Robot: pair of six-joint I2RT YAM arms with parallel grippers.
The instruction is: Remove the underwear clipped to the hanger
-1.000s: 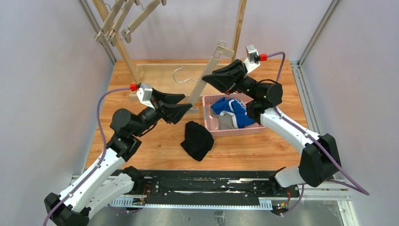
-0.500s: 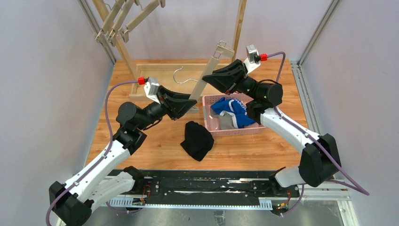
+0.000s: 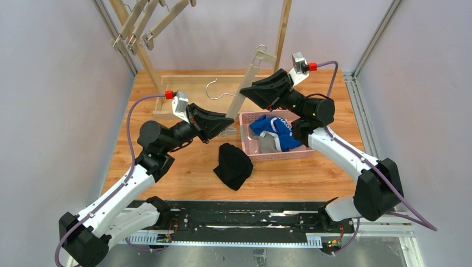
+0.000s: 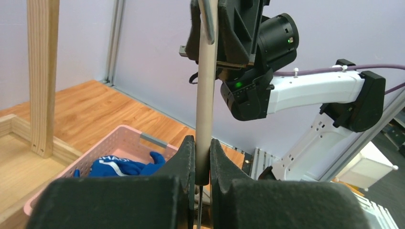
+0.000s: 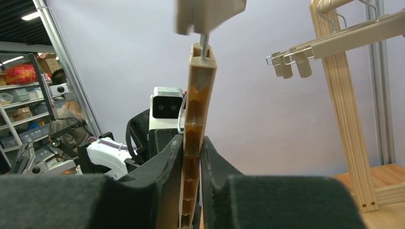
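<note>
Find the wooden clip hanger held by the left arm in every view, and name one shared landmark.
Top external: wooden clip hanger slants through the upper centre.
Left wrist: upright bar at centre, rising to the top edge.
Right wrist: upright at centre, clip at top.
Shared landmark: wooden rack, at the left edge in left wrist, right side in right wrist.

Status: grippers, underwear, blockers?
Left gripper shut on hanger, right gripper opening. Hanger bare: black brief on table, blue brief and grey brief in basket. Nothing in the way.
</note>
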